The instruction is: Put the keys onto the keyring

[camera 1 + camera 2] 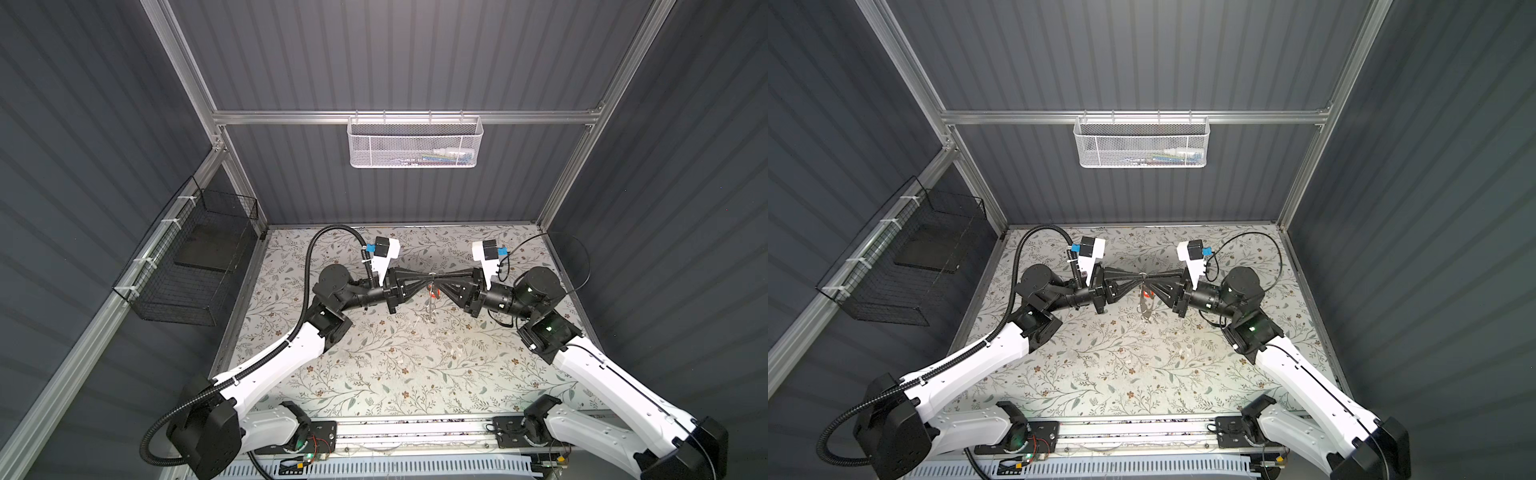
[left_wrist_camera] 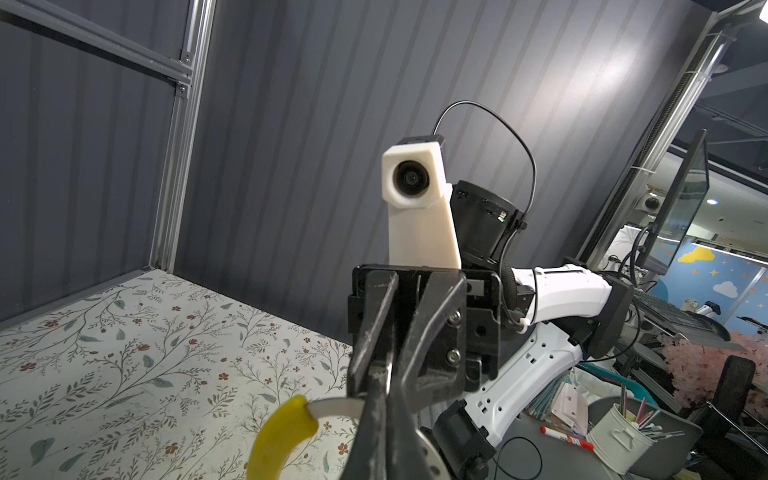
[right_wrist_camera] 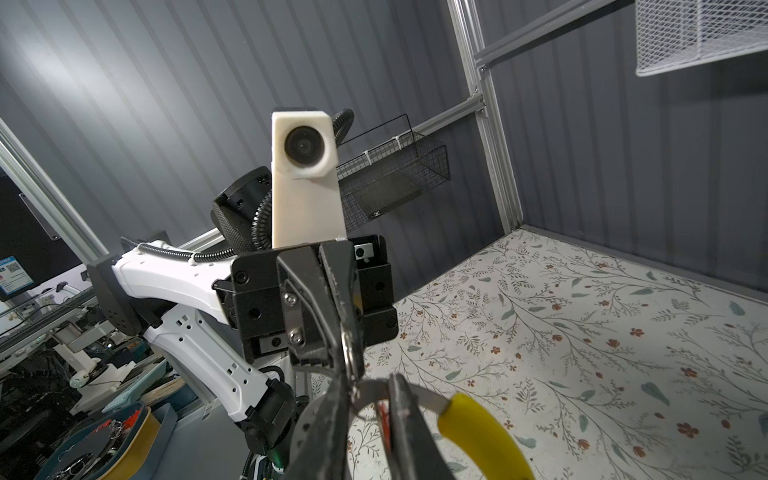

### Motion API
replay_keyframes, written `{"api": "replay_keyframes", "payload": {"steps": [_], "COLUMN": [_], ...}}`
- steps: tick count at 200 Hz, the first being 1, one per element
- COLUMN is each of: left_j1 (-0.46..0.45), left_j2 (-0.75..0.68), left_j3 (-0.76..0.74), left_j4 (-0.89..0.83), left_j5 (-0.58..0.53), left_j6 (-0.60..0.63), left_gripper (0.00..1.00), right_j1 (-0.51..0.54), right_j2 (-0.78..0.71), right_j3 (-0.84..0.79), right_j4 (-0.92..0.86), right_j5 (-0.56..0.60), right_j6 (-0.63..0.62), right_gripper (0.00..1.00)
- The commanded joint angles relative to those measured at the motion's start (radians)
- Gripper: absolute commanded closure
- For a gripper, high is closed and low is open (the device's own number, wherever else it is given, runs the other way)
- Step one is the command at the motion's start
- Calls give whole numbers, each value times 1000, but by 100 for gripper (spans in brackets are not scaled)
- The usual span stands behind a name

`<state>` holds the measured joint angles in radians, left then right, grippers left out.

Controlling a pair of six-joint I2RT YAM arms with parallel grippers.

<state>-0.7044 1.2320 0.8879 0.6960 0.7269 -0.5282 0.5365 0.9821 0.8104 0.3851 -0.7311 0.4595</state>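
Dark ribbed walls and an aluminium frame enclose the floral tabletop.

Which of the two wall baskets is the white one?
The mesh basket on the back rail; the side-wall basket is black wire.

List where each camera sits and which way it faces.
Top views: high at the front, looking down at the floral-patterned tabletop; both arms show, left gripper and right gripper meeting tip to tip.
Left wrist: on the left arm, facing the right gripper, right arm behind it.
Right wrist: on the right arm, facing the left gripper and black wire basket.
Shared: both wrist views show the thin grey hoop keyring with a yellow curved section.
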Motion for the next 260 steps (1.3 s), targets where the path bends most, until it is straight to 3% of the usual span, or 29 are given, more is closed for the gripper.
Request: {"api": "replay_keyframes", "payload": {"steps": [1, 25, 76, 118, 131, 160, 260], "left_j1": [-3, -3, -2, -3, -3, -3, -1], "left_j2": [-9, -5, -5, -8, -13, -34, -49], "left_j3": [16, 16, 14, 19, 23, 29, 213], "left_j4": [24, 23, 17, -20, -53, -138, -747], "left_j5": [26, 28, 29, 29, 27, 2, 3], "left_j6": [7, 7, 10, 27, 44, 102, 459], "left_gripper": [100, 100, 100, 100, 91, 87, 78], "right_j1": [4, 8, 13, 13, 10, 4, -19], "right_j2": [3, 8, 19, -2, -10, -24, -49], "right_j3": [38, 45, 49, 42, 39, 32, 130], "right_j4": [-2, 0, -8, -49, -74, -127, -552], "right_j5": [10, 3, -22, -11, -6, -6, -14], "right_j6": [-17, -18, -25, -58, -75, -108, -375], "right_gripper": [81, 82, 100, 100, 100, 100, 100]}}
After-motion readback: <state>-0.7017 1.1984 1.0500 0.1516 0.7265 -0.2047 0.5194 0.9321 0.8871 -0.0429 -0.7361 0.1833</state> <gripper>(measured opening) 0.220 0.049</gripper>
